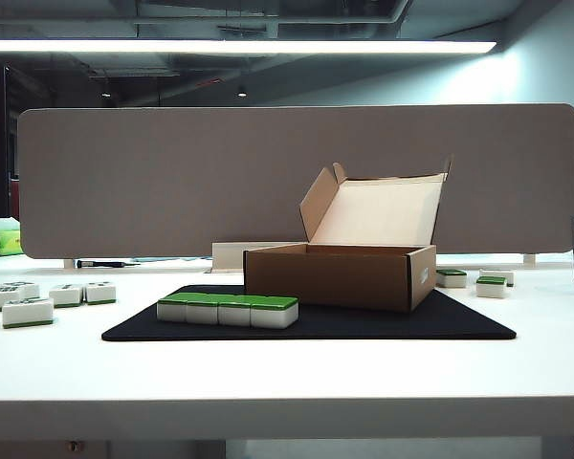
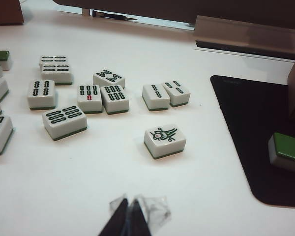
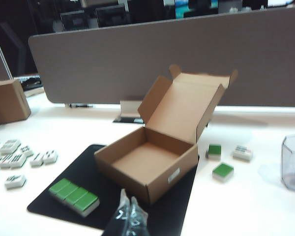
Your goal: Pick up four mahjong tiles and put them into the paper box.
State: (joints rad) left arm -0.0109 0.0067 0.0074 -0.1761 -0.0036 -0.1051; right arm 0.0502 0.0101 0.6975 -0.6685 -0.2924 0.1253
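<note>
Loose white-faced tiles (image 2: pixel 93 98) on white table (image 1: pixel 287 373), black mat (image 1: pixel 411 323), clear cup (image 3: pixel 293 161) nr edge.

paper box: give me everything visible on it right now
The paper box is brown corrugated cardboard, shallow and rectangular, its hinged lid standing open at the back with side flaps splayed. The inside is pale and empty. A small white label sits on one side wall. It rests flat on the black mat, turned at an angle to it. The four green-topped mahjong tiles lie in a row in front, apart from it. Neither gripper touches it; the right gripper, fingers together, hangs short of it.
</note>
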